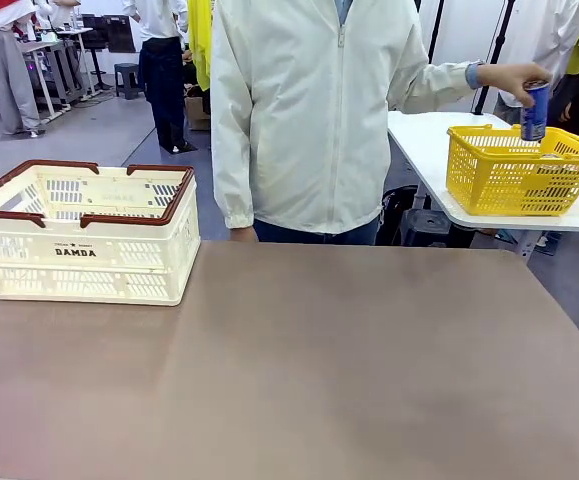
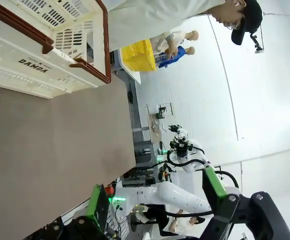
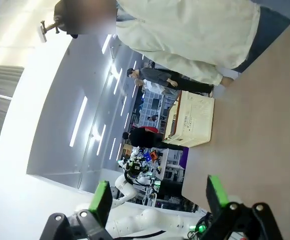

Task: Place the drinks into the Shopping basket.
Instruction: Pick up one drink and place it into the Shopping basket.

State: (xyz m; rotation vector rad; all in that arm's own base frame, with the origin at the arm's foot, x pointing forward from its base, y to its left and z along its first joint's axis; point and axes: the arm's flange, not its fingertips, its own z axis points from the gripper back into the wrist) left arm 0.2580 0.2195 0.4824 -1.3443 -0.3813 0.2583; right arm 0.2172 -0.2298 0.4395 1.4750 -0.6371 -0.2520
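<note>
The brown desk (image 1: 319, 370) fills the foreground. Past its far left corner, grey floor (image 1: 89, 135) runs back to a dark stool (image 1: 127, 80). Off its far right corner stands a white table (image 1: 419, 150) bearing a yellow mesh basket (image 1: 519, 180). Above the desk, long strip lights (image 3: 78, 122) line a pale ceiling.

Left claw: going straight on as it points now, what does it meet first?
Nothing close, it seems: the left claw points just past the edge of the table into open room, with the Shopping basket off to one side. Depth is unclear.
</note>
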